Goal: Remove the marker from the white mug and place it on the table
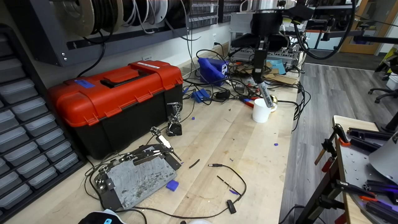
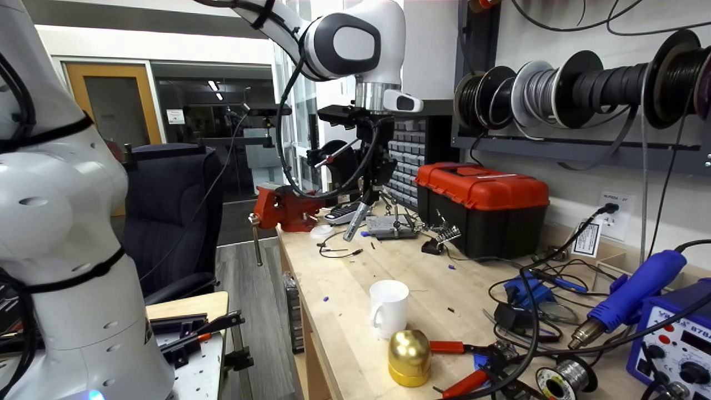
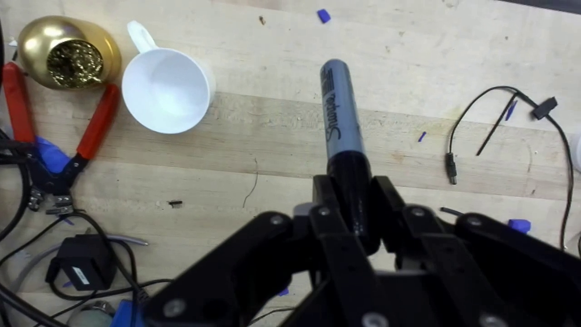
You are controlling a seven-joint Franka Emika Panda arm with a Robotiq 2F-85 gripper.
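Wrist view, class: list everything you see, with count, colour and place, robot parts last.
marker: one, grey and black, centre
white mug: one, white, upper left
gold holder: one, gold, left of mug
wiry filling: one clump, golden, inside the holder
red-handled tool: one, red and black, left edge
black block: one, black, lower left
rounded object: one, greyish, bottom left
cables: several, mostly black, left and right
scraps: several, blue or black, scattered
white object: one, white, right edge
table: one, pale wood, beneath
gripper: one, black, bottom, closed on the marker
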